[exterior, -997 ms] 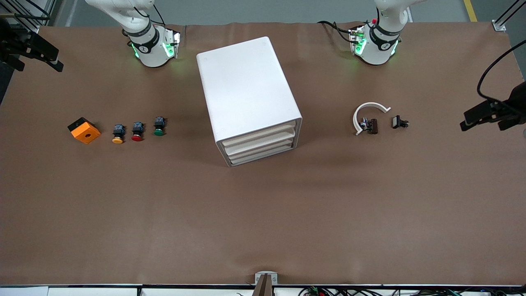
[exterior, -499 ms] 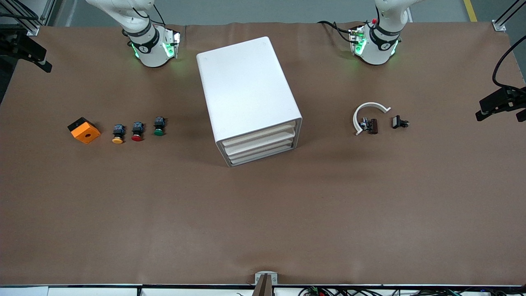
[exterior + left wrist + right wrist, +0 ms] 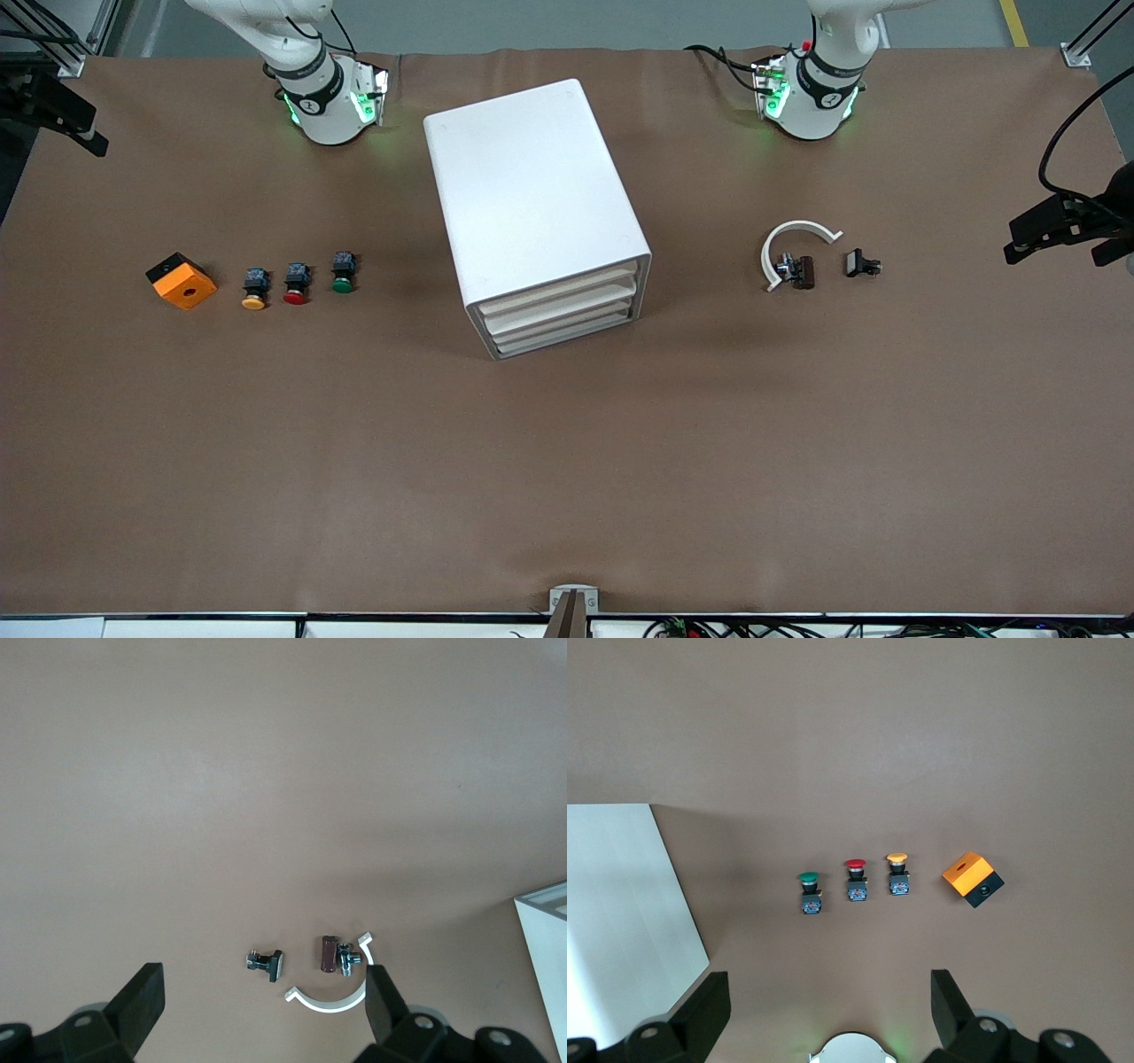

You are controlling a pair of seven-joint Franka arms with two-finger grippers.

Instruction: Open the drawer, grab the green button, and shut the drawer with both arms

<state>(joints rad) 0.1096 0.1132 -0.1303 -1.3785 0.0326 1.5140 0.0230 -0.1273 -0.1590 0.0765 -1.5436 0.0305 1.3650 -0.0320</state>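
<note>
High over table ends, left end effector [image 3: 261, 1010] and right end effector [image 3: 828, 1010] both spread apart, empty.

Robotics lab setup: two white arm bases [image 3: 323, 102] with green status lights bolted along one edge of a desk [image 3: 567, 461] covered in brown sheet, aluminium frame posts at the corners, loose cables [image 3: 709, 627] at the near edge, grey floor past the desk.
</note>
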